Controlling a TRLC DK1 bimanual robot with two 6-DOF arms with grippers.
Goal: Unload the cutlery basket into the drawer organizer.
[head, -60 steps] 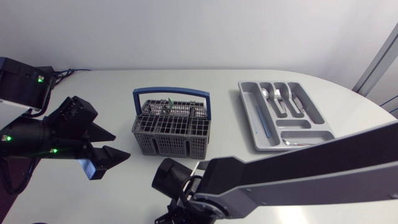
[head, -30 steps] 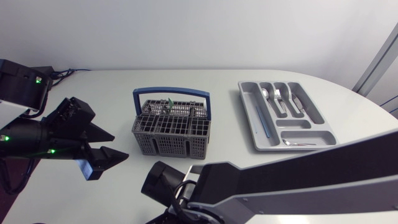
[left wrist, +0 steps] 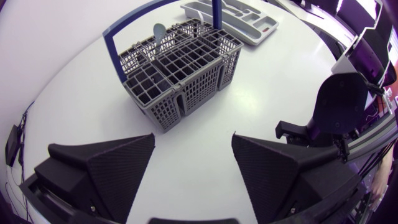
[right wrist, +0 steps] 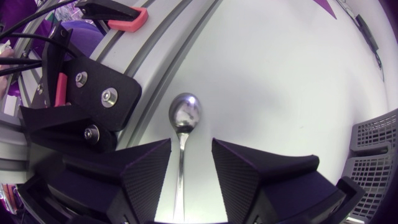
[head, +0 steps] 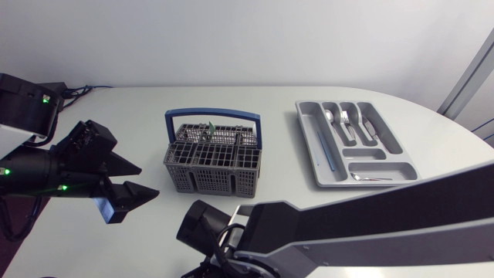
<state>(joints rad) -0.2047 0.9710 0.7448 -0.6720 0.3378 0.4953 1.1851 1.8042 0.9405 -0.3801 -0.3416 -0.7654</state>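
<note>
At the near table edge: spoon (right wrist: 185,115) seems to lie flat, its bowl just beside the grey edge band, its handle running back between the right gripper's fingers.
Right gripper (right wrist: 189,146): fingers apart, a gap shows on both sides of the handle, nothing clamped; the handle sits closer to one finger than the other.
Left gripper (head: 151,180): fingers wide apart, empty, hovers near the cutlery basket, not touching it.
Cutlery basket (head: 212,154): mid-table, blue handle upright, one pale utensil (left wrist: 159,31) standing in a rear cell.
Drawer organizer (head: 355,143): well apart from the basket, toward the right; some cutlery already in its compartments.
Step in hand: likely picking up the spoon to carry it to the organizer.
Doing it well: centre the handle between the fingers first, close on the handle and not the bowl, check both pads bite before lifting. A thin flat handle on a hard top will likely slip, so go in low and square, then lift straight up.
Edges: the spoon is right at the edge, so an outward nudge could drop it off; black bracket (right wrist: 87,106) just beside one finger, little room that side.
Open room: bare tabletop (head: 278,189) between basket and organizer. Right arm (head: 370,212) lies across the front, so the path to the organizer is best taken up and over, clear of the basket handle.
</note>
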